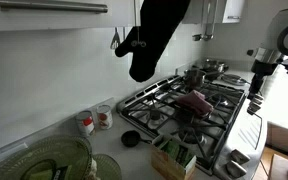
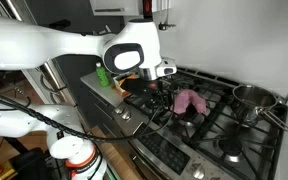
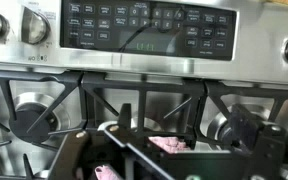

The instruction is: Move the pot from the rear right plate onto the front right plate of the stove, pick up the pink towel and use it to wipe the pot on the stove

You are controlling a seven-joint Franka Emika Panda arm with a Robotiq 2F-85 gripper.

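The pink towel (image 1: pixel 194 100) (image 2: pixel 189 100) lies crumpled on the grates near the middle of the stove (image 1: pixel 224 125) (image 2: pixel 219 125). The shiny pot (image 1: pixel 212 68) (image 2: pixel 252 98) stands on a burner toward the back, well away from the towel. My gripper (image 1: pixel 257 82) (image 2: pixel 164 82) hangs open above the stove's front edge, short of the towel and holding nothing. In the wrist view the gripper (image 3: pixel 164 150) has its dark fingers (image 3: pixel 256 130) spread wide over the grates, with the pink towel (image 3: pixel 169 145) showing between them.
A big black oven mitt (image 1: pixel 154 35) hangs above the counter. Tin cans (image 1: pixel 94 122), green glass bowls (image 1: pixel 54 160) and a box (image 1: pixel 174 155) crowd the counter beside the stove. A green bottle (image 2: pixel 102 75) stands behind the arm. The control panel (image 3: pixel 134 25) and knobs line the stove's front.
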